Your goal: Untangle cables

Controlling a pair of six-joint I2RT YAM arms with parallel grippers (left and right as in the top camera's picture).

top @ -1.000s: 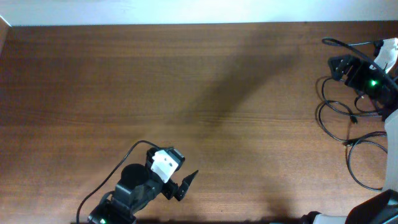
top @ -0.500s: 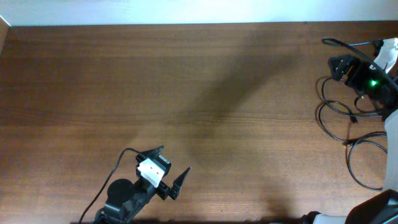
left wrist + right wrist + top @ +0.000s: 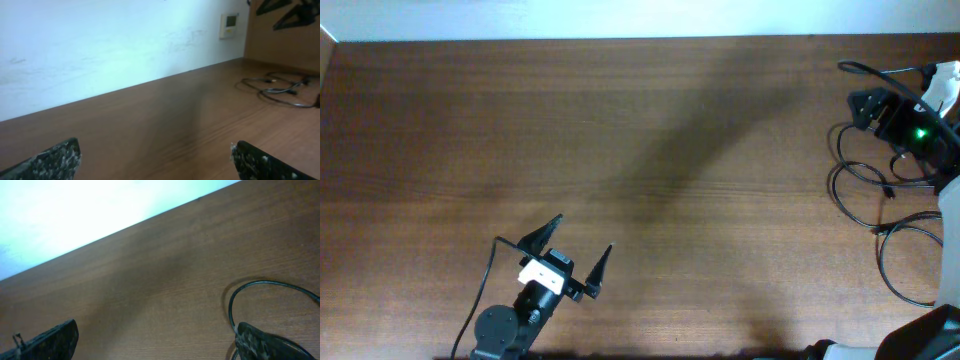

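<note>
**Tools.** Left gripper (image 3: 582, 237): jaws wide apart, nothing between them, poised over bare wood at the near-left part of the table (image 3: 650, 120). Right gripper (image 3: 157, 345): jaws equally wide and holding nothing. One loop of cord lies just ahead of its right-hand finger.

**Task item.** The cables (image 3: 836, 188) lie in loose overlapping loops at the far right edge of the table, close beside the right arm and well apart from the left gripper. The left wrist view shows the same cables (image 3: 272, 90) flat on the wood, far off to the right. The right wrist view shows a single curve (image 3: 265, 282). Which strand crosses over which cannot be told from these views.

**Step in hand (judgement).** Approach only; no cord has been taken yet.
- The right gripper is the nearer and should take first hold.
- Straddle one strand near a plug end and bring the fingers right down to the wood, since so thin a cord will slip under a high pinch.
- Bring the left gripper across for a crossing strand, then draw the two apart slowly.
- Keep clear of the arm's own thicker wiring (easily mistaken for the cables at that edge).

**Surface and room.** Brown wood-grain top, bare apart from the cords. A broad soft shadow runs diagonally across it. A pale wall stands behind, carrying a small wall panel (image 3: 229, 25).
</note>
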